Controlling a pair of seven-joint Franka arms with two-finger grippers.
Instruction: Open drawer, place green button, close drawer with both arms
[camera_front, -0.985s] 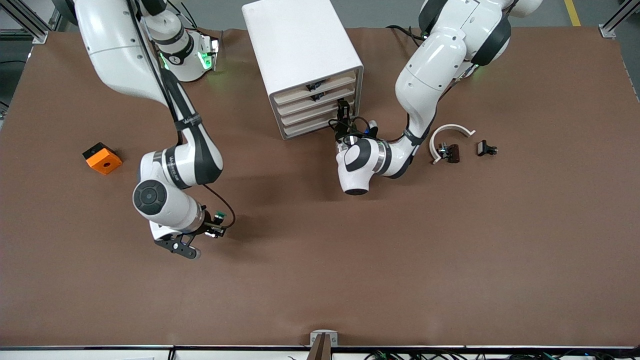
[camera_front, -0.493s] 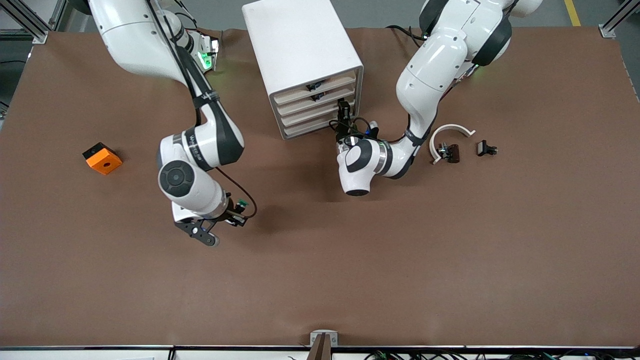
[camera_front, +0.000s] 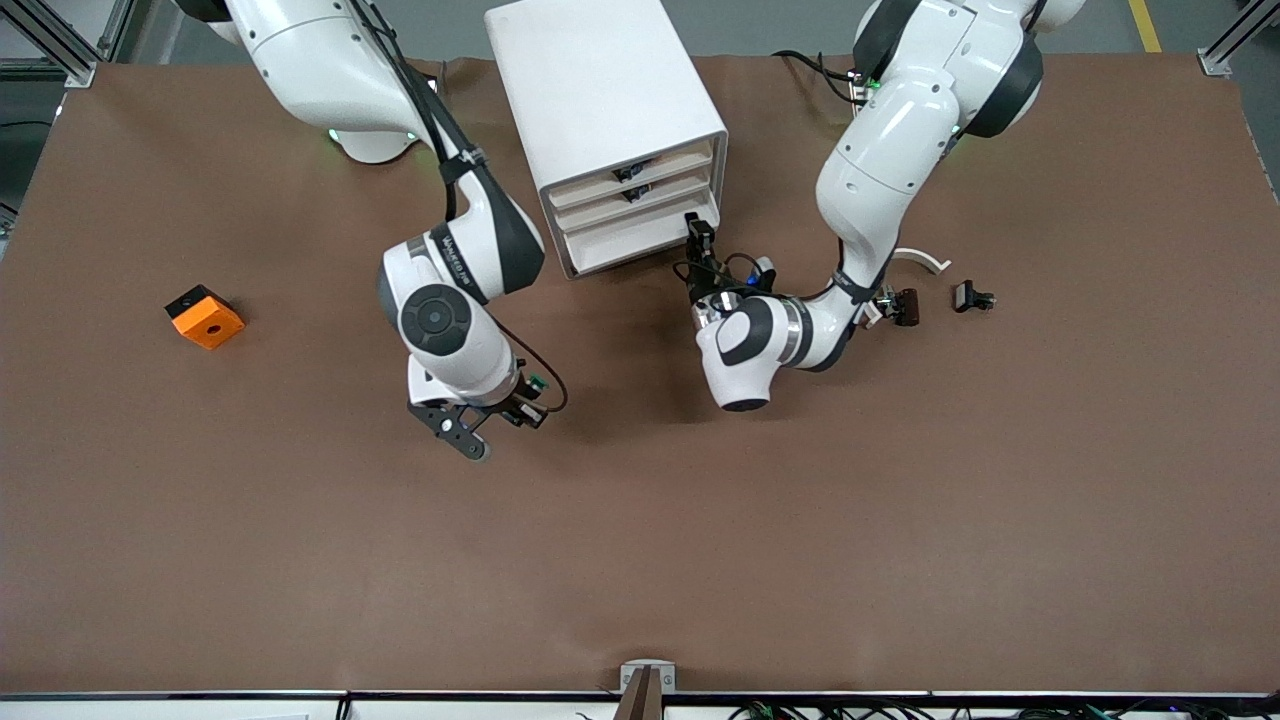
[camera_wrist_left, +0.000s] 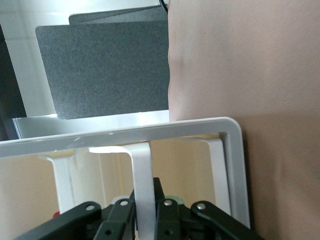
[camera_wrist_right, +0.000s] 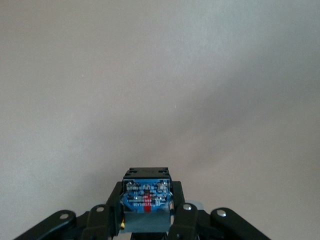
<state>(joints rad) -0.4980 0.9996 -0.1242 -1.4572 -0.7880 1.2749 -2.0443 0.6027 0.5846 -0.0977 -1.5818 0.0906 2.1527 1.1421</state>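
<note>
You could not see the left end effector (camera_front: 700, 237) clearly from the front: only a small dark shape showed at the drawer (camera_front: 630, 240), its fingers too small to tell apart. In the left wrist view its fingers (camera_wrist_left: 120, 220) were cut off by the picture's edge, and the handle (camera_wrist_left: 142, 185) they clamped ran out of sight between them. The right arm's wrist hid most of the right end effector (camera_front: 520, 403), and the button (camera_front: 537, 382) showed only as a green speck. In the right wrist view the button (camera_wrist_right: 146, 200) showed only its blocky base. The white curved ring (camera_front: 925, 259) was partly covered by the left arm.
</note>
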